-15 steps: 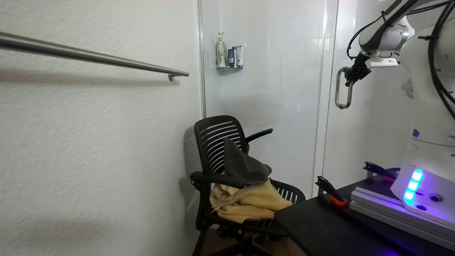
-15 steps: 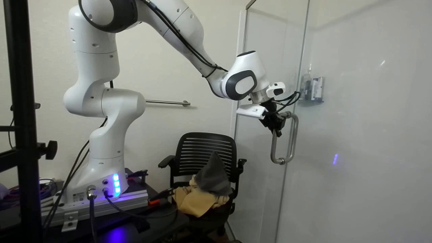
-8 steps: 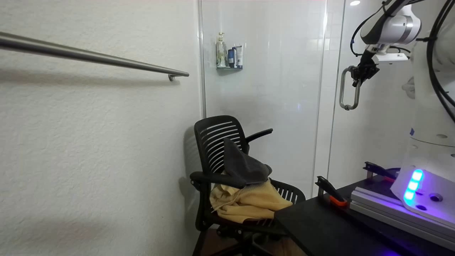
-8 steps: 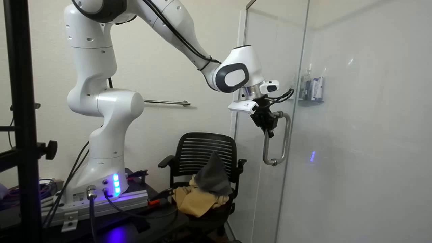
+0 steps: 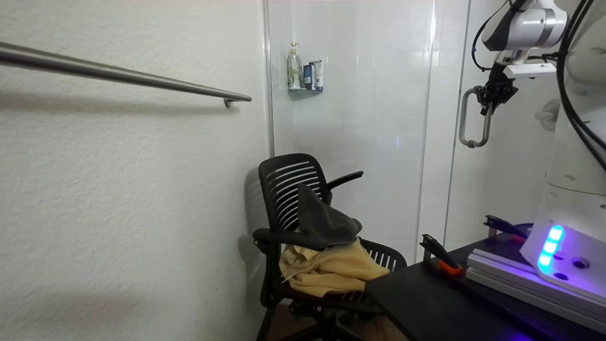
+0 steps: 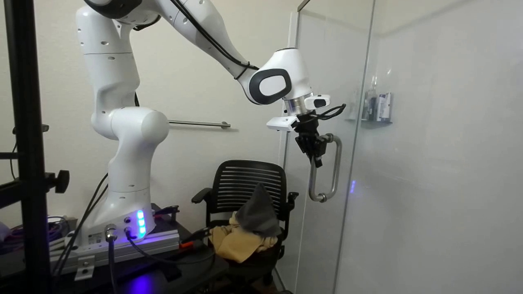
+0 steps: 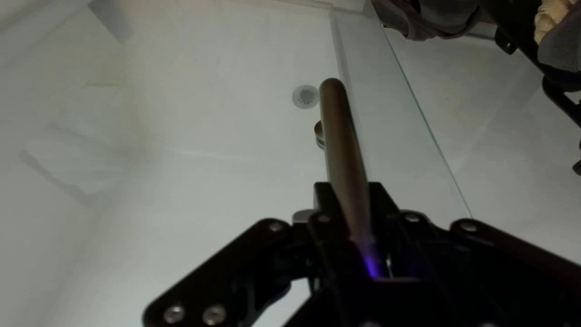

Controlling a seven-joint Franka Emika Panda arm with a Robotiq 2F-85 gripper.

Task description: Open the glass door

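The glass door is a tall, glossy whitish panel in both exterior views (image 5: 492,189) (image 6: 318,245). Its free edge stands away from the fixed frame, so it is partly swung out. Its grey metal loop handle (image 5: 486,130) is upright and also shows in an exterior view (image 6: 312,181). My gripper (image 5: 490,106) is shut on the upper part of the handle's near bar, also seen in an exterior view (image 6: 315,160). In the wrist view the bar (image 7: 342,136) runs between the two fingers (image 7: 348,193), which press on it from both sides.
A black chair (image 6: 249,183) with dark and yellow cloths (image 5: 331,270) stands beside the black table (image 5: 416,303). Clamps (image 5: 438,255) sit on the table edge. A horizontal rail (image 5: 142,78) is on the wall. A shelf with bottles (image 5: 294,71) hangs behind. A black stand (image 6: 26,143) is near the base.
My gripper, the handle and the door's free edge have swung toward the robot's base. The gap beside the door edge has widened. The grip on the handle is unchanged.
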